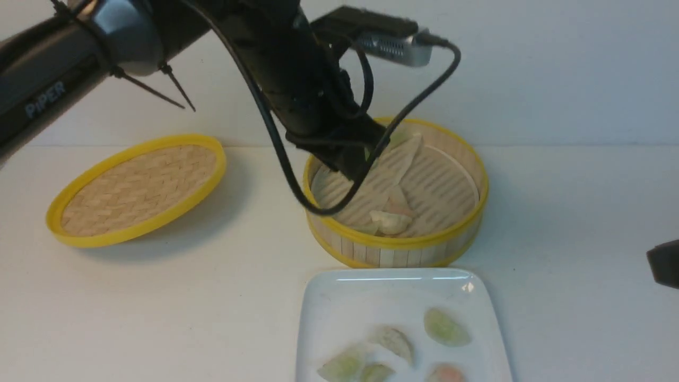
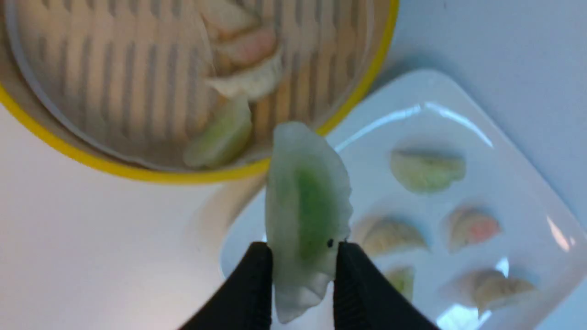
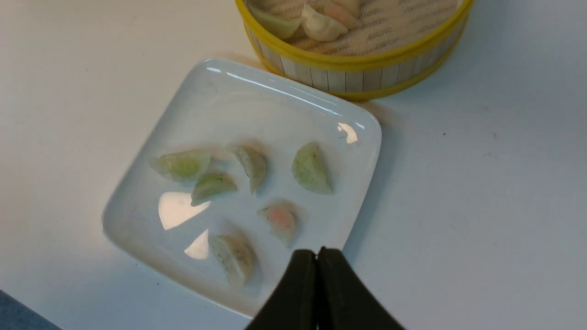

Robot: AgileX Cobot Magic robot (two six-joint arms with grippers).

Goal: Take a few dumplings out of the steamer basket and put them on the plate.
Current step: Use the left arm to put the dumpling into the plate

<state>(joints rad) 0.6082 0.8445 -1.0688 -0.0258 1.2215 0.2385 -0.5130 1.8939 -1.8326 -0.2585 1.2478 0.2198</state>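
**Transfer in progress.** Left fingers (image 2: 254, 275) grasping one pale green dumpling (image 2: 307, 201) by its end, its long axis running straight out from them. I judge that it hangs above the near rim of the steamer basket (image 2: 137, 172). The plate (image 2: 412, 105) lies just past that rim, toward the robot, so my left arm is the one to carry it there. Right fingers (image 3: 298, 284) clenched, empty, off to the right of the plate. The held piece is translucent and pleated, with a green core; six other dumplings (image 3: 311, 168) lie on the plate.

Bright, even overhead light puts white glare patches on the glossy plate (image 3: 257, 114) and soft shadows on the counter (image 3: 458, 183) beside it, while the steamer basket (image 2: 137, 173) beyond it looks blurred close-up.
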